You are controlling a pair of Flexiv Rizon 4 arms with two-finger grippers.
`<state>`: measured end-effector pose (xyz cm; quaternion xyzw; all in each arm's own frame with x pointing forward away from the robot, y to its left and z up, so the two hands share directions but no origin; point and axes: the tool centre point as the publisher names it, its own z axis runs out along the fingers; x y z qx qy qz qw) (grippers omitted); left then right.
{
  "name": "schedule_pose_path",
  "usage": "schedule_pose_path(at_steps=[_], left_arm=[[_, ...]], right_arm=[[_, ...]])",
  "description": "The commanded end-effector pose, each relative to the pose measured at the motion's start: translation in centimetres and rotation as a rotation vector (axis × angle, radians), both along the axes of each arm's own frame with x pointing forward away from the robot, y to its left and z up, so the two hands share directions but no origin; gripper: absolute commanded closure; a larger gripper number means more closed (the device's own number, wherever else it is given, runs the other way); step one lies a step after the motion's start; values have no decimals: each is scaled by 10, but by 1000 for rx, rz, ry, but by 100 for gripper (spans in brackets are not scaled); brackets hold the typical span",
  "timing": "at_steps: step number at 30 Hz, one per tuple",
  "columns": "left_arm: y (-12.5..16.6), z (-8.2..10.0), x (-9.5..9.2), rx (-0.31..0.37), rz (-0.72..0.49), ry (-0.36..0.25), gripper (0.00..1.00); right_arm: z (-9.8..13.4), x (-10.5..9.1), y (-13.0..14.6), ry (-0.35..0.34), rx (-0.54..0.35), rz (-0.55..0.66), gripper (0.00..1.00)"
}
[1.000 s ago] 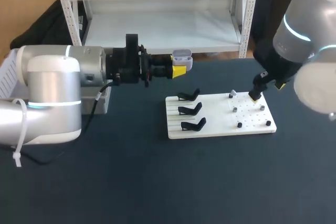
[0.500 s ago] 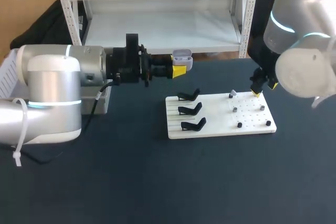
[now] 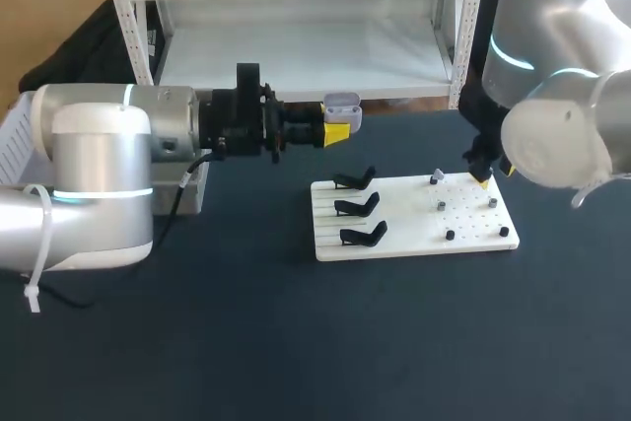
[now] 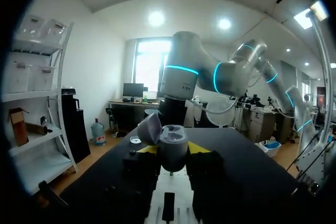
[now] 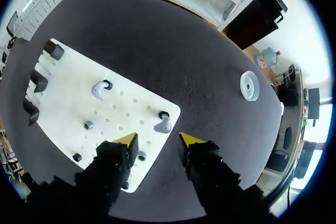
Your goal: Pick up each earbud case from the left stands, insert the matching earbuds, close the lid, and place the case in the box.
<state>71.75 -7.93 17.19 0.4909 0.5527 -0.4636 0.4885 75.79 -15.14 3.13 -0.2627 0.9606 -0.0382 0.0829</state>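
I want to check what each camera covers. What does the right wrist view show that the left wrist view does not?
Only the right wrist view shows the two earbuds sitting on the board, and the open right gripper above the board's edge. Only the left wrist view shows the case, lid open, gripped by the left gripper, and the right arm beyond it. Both show the white board and black stands.

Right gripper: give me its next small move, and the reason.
Probably lower the right gripper onto the earbud just ahead of its fingers and close on it. Its fingers are open and empty above the white board, and the left gripper holds the earbud case with its lid open, ready for it.
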Motion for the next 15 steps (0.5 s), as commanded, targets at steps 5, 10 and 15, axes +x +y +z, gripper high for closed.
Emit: schedule_pose_path(at_steps=[5, 10, 15], left_arm=[[-1, 0, 2, -1, -3, 1, 100], [-1, 0, 2, -1, -3, 1, 100], [-1, 0, 2, -1, -3, 1, 100]], right_arm=[[-9, 6, 2, 4, -10, -4, 53], [-8, 9, 3, 2, -12, -17, 53], [-8, 14, 2, -7, -13, -25, 53]])
